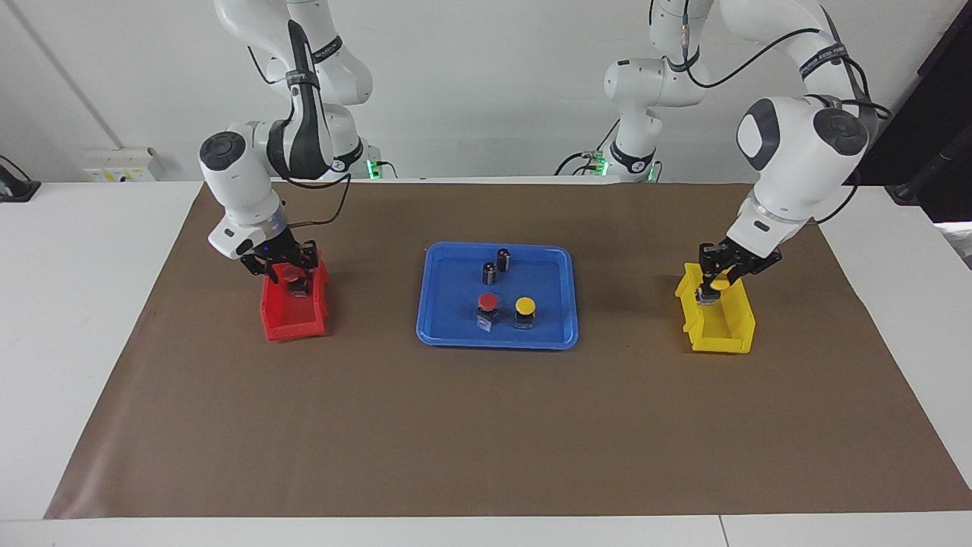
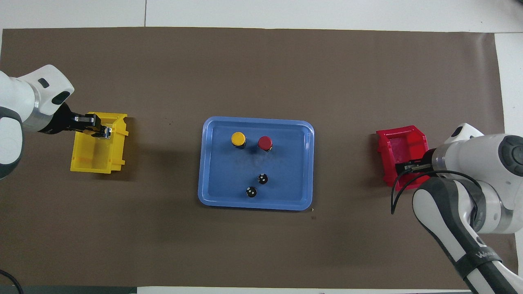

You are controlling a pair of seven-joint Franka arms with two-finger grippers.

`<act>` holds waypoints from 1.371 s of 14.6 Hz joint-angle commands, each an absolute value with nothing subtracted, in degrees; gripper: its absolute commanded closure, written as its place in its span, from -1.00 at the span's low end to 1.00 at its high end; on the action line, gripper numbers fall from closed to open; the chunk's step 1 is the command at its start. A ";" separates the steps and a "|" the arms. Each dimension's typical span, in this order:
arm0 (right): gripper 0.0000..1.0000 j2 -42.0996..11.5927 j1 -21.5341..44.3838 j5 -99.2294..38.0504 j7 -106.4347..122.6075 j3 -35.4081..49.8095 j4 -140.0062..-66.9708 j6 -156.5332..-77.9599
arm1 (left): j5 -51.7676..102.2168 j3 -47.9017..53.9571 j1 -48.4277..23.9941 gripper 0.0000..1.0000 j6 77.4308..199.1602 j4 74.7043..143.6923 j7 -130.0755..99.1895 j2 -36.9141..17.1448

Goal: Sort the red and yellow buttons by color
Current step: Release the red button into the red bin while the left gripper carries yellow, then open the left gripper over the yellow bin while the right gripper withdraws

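L gripper (image 1: 712,289) jaws clamp a yellow button (image 1: 717,285) over yellow bin (image 1: 730,336), R gripper (image 1: 292,275) w/ red button (image 1: 292,278) over red bin (image 1: 292,319), jaws' state unclear; 1 red btn (image 1: 487,302) + 1 yellow btn (image 1: 525,306) in tray (image 1: 448,327).

One blue tray (image 1: 456,334). Two boxes: one red box (image 1: 292,325), one yellow box (image 1: 721,339). Four buttons in all. Two red: the red button on the tray (image 1: 487,302) and the red button over the red box (image 1: 291,276). Two yellow: the yellow button on the tray (image 1: 525,306) and the yellow button over the yellow box (image 1: 717,282). Two small dark cans with no caps: first can (image 1: 490,272), second can (image 1: 503,258). Two robot arms: left arm (image 1: 797,152), right arm (image 1: 235,182). Two grippers: left gripper (image 1: 712,289), right gripper (image 1: 292,281). One brown mat (image 1: 486,425). One white table (image 1: 76,304)
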State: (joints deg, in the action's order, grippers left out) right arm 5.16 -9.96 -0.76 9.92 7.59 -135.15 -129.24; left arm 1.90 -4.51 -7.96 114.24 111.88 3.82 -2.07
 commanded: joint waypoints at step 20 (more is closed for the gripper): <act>-1.00 -0.17 -13.54 2.71 9.05 7.56 -86.40 -81.39 | 2.20 -3.78 -3.69 -0.68 125.79 126.13 10.46 -0.97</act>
State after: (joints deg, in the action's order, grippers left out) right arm 1.29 -13.19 0.94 9.66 6.93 -89.40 -83.87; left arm 1.89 -4.01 -3.88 126.82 126.33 9.57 -1.77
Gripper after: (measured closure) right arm 0.000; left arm 0.313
